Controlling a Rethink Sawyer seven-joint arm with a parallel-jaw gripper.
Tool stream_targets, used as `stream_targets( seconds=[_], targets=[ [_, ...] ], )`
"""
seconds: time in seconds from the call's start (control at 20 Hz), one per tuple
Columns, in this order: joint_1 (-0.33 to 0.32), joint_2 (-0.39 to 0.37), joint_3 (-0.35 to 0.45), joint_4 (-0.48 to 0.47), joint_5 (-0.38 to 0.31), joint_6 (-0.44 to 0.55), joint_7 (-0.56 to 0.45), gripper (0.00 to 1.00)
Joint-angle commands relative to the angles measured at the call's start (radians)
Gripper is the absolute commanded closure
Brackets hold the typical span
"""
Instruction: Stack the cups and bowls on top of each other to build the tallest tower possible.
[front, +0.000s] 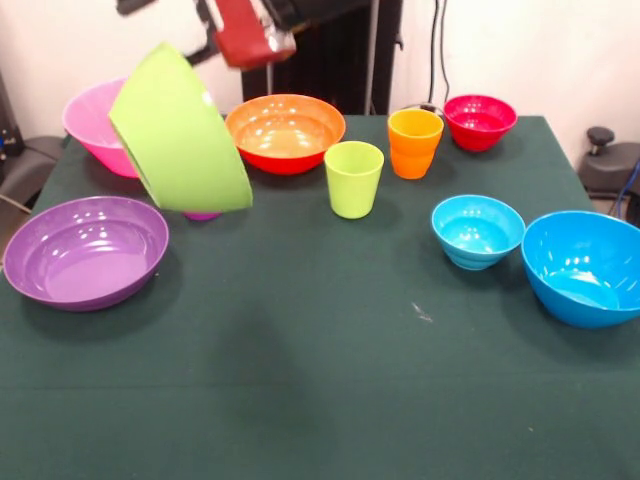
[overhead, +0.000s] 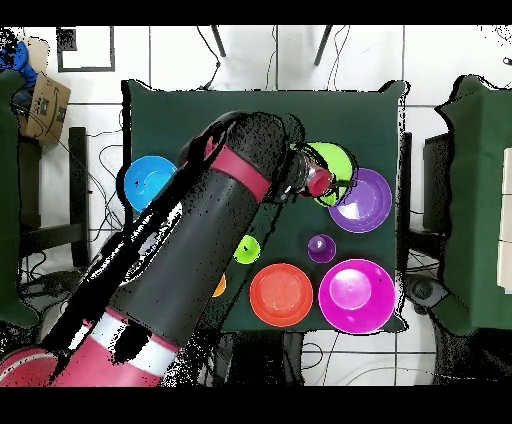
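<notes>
My gripper (front: 212, 48) comes in at the top and is shut on the rim of the lime green bowl (front: 185, 140), holding it tilted in the air in front of the big pink bowl (front: 88, 125). The overhead view shows the gripper (overhead: 318, 181) at that bowl (overhead: 336, 163), beside the shallow purple bowl (overhead: 362, 200). The purple bowl (front: 85, 250) sits at the left. The purple cup (overhead: 321, 248) is almost hidden behind the held bowl in the front view. The orange bowl (front: 285, 130), lime green cup (front: 354, 178), orange cup (front: 414, 142) and small red bowl (front: 480, 122) stand behind.
The small light blue bowl (front: 477, 230) and the big blue bowl (front: 585, 265) sit at the right. The dark green table (front: 320, 380) runs toward the camera. In the overhead view my arm covers the table's middle and hides several things.
</notes>
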Motion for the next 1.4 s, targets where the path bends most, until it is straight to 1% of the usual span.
stream_targets(
  seconds=[0.05,0.25,0.45,0.7,1.0,1.25,1.4],
  targets=[
    [0.006,-0.185,0.188,0.177,0.007,-0.010,-0.185,0.00],
    [0.004,-0.235,0.192,0.156,0.001,0.071,-0.246,0.00],
    [0.000,-0.215,0.211,0.140,-0.008,0.075,-0.213,0.00],
    [-0.001,-0.143,0.229,0.141,-0.025,-0.017,-0.094,0.00],
    [-0.004,-0.018,0.227,0.109,-0.034,-0.165,0.073,0.00],
    [-0.004,0.095,0.201,0.063,-0.008,-0.283,0.213,0.00],
    [0.002,0.127,0.181,0.051,0.022,-0.296,0.238,0.00]
  ],
)
